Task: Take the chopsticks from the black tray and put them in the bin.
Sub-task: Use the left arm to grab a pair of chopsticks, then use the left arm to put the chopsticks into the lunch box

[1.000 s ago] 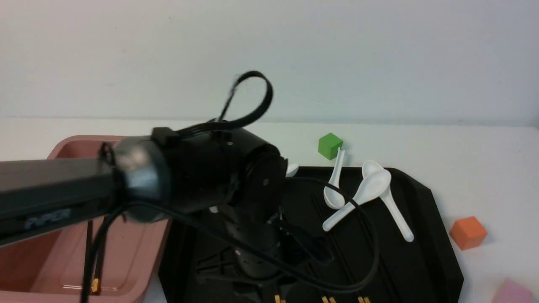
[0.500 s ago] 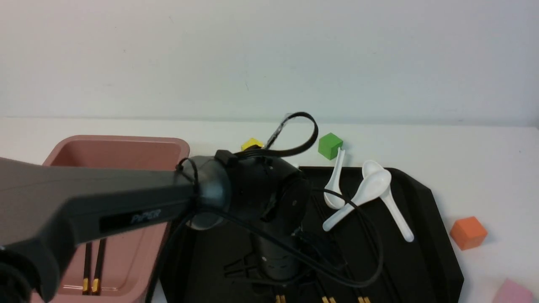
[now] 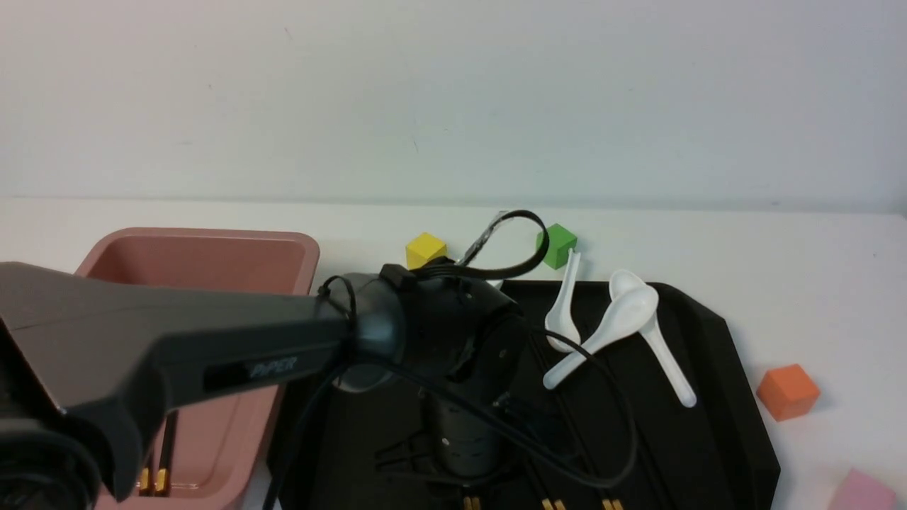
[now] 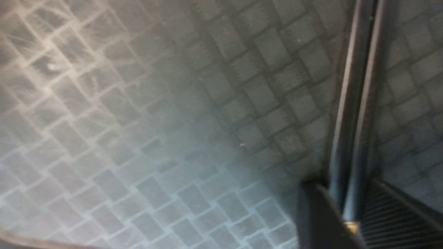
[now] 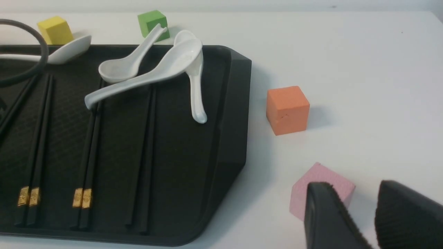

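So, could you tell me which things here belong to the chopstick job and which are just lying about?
Job:
- chopsticks on the tray
- chopstick pair in the bin
- black tray
- bin

Lying about:
- white spoons
- yellow block
- green block
- orange block
- pink block

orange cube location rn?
Front view: the orange cube sits on the robot's right, just outside the right rim of the black tray; the pink block lies nearer the camera.

White spoons (image 5: pixel 145 72), yellow cube (image 3: pixel 426 249), green cube (image 3: pixel 557 244), orange cube (image 3: pixel 787 391), pink block (image 3: pixel 861 492), white table (image 3: pixel 779 248)
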